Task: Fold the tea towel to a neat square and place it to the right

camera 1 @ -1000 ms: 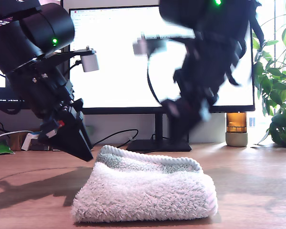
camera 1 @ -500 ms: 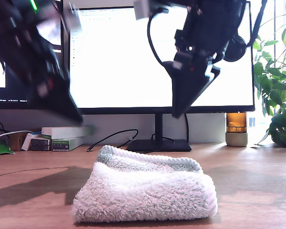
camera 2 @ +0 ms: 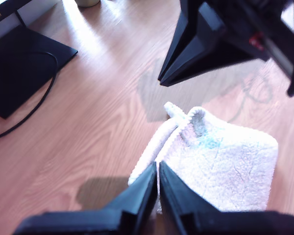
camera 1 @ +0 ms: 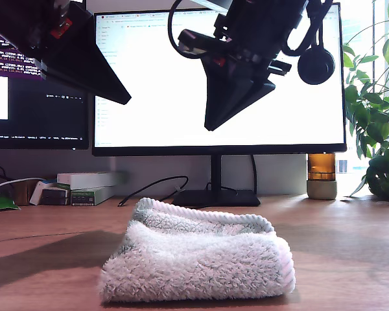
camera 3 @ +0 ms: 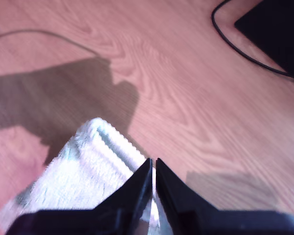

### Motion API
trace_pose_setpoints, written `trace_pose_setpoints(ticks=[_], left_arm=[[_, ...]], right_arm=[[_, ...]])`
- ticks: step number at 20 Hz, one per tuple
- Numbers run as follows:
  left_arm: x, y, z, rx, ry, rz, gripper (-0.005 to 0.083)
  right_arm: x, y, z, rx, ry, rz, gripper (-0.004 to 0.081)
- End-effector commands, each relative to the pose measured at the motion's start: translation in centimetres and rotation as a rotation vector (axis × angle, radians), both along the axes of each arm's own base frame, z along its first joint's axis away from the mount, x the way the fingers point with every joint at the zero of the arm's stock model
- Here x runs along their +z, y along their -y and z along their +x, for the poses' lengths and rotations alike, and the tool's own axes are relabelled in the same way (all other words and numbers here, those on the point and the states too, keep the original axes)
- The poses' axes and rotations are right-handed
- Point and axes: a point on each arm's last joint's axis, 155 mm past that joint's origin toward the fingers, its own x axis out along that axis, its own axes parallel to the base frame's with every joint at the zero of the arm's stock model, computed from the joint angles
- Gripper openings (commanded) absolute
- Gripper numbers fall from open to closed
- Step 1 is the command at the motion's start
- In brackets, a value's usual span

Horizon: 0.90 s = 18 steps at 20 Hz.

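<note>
The tea towel point(camera 1: 201, 259) lies folded in a thick bundle on the wooden desk, fluffy off-white with a ribbed edge along its top. It also shows in the first wrist view point(camera 2: 230, 166) and the second wrist view point(camera 3: 83, 166). My first gripper point(camera 2: 158, 164) is shut and empty, high at the exterior view's upper left point(camera 1: 126, 100). My second gripper point(camera 3: 153, 160) is also shut and empty. It hangs above the towel in front of the monitor point(camera 1: 209, 127) and shows in the first wrist view point(camera 2: 161, 82). Neither gripper touches the towel.
A large monitor point(camera 1: 155, 78) on a black stand point(camera 1: 214, 194) fills the back, with a black cable point(camera 1: 149, 184) beside it. An amber jar point(camera 1: 322, 175) and a plant point(camera 1: 376, 129) stand at the exterior view's right, and small boxes point(camera 1: 84, 188) at its left.
Both arms have risen away from the towel. My first gripper went from beside the towel's edge up to the exterior view's upper left. The towel has not moved.
</note>
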Motion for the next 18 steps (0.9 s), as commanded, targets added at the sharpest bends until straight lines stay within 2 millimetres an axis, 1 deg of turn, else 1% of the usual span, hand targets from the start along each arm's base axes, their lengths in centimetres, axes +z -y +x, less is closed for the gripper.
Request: trace_pose_setpoints(ticks=[1, 4, 6, 9, 12, 15, 18], left_arm=[[-1.3, -0.6, -0.9, 0.002, -0.028, -0.009, -0.0019], [-1.1, -1.1, -1.2, 0.037, 0.002, -0.091, -0.0019], [-1.3, -1.5, -1.9, 0.059, 0.013, -0.136, -0.0019], [-1.6, -1.9, -2.8, 0.088, 0.022, -0.208, -0.0019], [-2.8, -1.9, -3.9, 0.092, 0.013, -0.240, -0.0019], [-4.2, -1.9, -4.6, 0.087, -0.029, -0.210, -0.0019], [-4.0, -1.9, -4.5, 0.086, -0.022, -0.214, -0.0019]], right_arm=[[-0.8, 1.4, -1.2, -0.018, 0.027, -0.003, -0.0012], [-0.3, 2.7, -2.2, -0.029, 0.118, 0.076, -0.0012], [-0.2, 3.5, -3.0, -0.033, 0.168, 0.131, -0.0012], [-1.5, 4.5, -4.2, -0.043, 0.200, 0.184, -0.0012], [-1.7, 4.3, -4.5, -0.034, 0.277, 0.270, -0.0012], [-2.4, 4.5, -4.5, -0.037, 0.268, 0.258, -0.0012], [-2.5, 4.5, -4.6, -0.036, 0.267, 0.257, -0.0012]])
